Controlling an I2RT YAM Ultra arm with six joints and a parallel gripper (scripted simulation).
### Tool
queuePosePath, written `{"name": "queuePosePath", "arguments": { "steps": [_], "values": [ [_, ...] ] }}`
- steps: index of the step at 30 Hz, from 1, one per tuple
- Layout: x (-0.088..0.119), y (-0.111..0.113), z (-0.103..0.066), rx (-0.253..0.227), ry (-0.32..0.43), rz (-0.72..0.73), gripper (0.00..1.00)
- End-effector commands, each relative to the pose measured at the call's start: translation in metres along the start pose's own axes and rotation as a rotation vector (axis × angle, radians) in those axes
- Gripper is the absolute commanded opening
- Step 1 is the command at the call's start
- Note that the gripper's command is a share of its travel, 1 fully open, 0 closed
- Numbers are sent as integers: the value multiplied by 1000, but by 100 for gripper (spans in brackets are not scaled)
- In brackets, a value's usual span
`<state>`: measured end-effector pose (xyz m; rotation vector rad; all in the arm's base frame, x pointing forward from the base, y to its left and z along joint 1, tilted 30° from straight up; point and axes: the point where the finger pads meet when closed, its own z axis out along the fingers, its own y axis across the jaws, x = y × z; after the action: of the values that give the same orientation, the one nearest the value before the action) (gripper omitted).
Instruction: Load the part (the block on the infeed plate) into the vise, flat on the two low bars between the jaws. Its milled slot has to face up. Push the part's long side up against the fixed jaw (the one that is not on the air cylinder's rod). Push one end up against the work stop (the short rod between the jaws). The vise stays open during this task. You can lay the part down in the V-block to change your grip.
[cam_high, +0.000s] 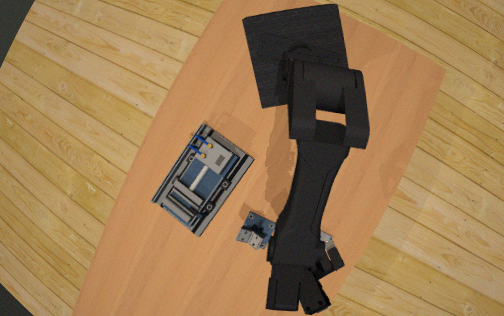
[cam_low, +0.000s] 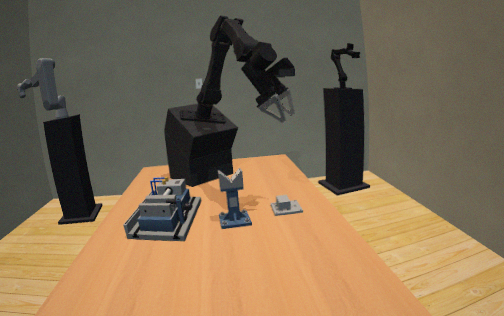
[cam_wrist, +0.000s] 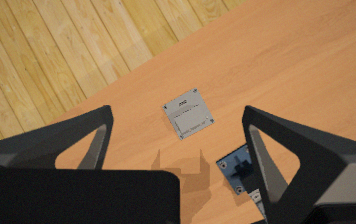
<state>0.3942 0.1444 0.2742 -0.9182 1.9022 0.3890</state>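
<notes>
One block (cam_low: 283, 202) (cam_wrist: 191, 119), lying low on its plate (cam_low: 295, 212) (cam_wrist: 174, 111)!
Plate lettering too small to read; the hand (cam_low: 288, 108) (cam_wrist: 177, 112) hangs wide open.

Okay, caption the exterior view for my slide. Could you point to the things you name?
Open gripper (cam_low: 284, 106) raised above the table, with vise (cam_low: 159, 212), V-block (cam_low: 232, 197) and part (cam_low: 283, 202) below.

A light orange-brown wooden table (cam_high: 125, 260) (cam_low: 225, 280) (cam_wrist: 295, 55) with visible grain stands on a floor of pale yellow wooden planks (cam_high: 430, 270) (cam_low: 470, 250) (cam_wrist: 65, 45). Behind it rises a plain grey-green wall (cam_low: 135, 65) bearing a small white rectangular wall plate (cam_low: 198, 83), and a plain brownish wall (cam_low: 435, 115) stands at the picture's right. Two tall black pedestals (cam_low: 70, 170) (cam_low: 344, 140) flank the table, and soft shadows fall across its top.
</notes>
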Motion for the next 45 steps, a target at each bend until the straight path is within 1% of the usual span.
{"name": "queuePosePath", "arguments": {
  "steps": [1,2,3,4,5,10,12,13,16,18,21,23,25,27,31,32,45],
  "values": [
    [0,-4,-3,37,98,-99,100],
    [1,-4,-2,37,106,-106,100],
    [9,-6,8,35,184,-168,100],
    [10,-6,9,35,192,-175,100],
    [14,-7,13,31,232,-209,100],
    [27,-7,26,12,353,-317,100],
    [33,-7,31,-1,406,-367,100],
    [34,-7,32,-5,422,-382,100],
    [43,-7,38,-31,506,-464,100],
    [43,-7,38,-31,506,-464,100],
    [50,-6,43,-55,569,-530,100],
    [51,-6,43,-58,577,-538,100],
    [39,-6,33,-34,551,-548,100],
    [41,-10,31,-27,554,-541,100],
    [41,-10,31,-27,554,-541,100],
    [41,-10,31,-27,554,-541,81],
    [40,-9,32,-30,546,-539,81]
  ]
}}
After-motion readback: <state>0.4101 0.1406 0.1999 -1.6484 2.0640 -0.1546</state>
